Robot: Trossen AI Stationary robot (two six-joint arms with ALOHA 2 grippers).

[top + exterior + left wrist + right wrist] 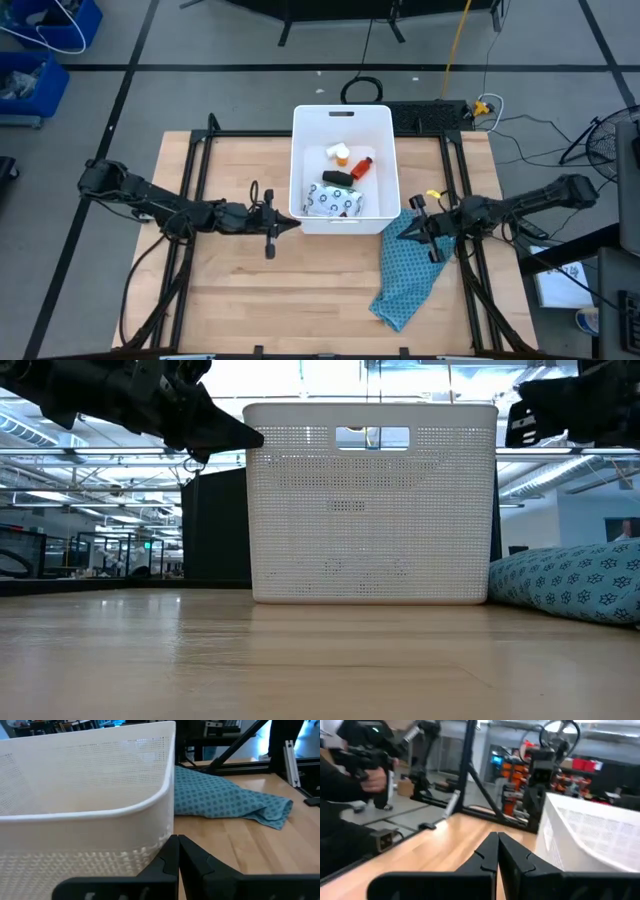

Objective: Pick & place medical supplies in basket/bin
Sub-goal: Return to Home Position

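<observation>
The white bin stands at the table's far middle. Inside it lie an orange vial with a white piece, a red bottle, a black block and a silvery packet with dark rings. My left gripper is shut and empty, level, at the bin's near left corner, near rim height. My right gripper is shut and empty, just right of the bin's right wall, above the far end of the cloth. My left gripper's shut fingertips stand right beside the bin's near left corner; whether they touch it I cannot tell.
A teal patterned cloth lies on the table right of the bin, reaching toward the near edge. Black frame rails run along both table sides. A person's hand shows beyond the table. Bare wood lies in front of the bin.
</observation>
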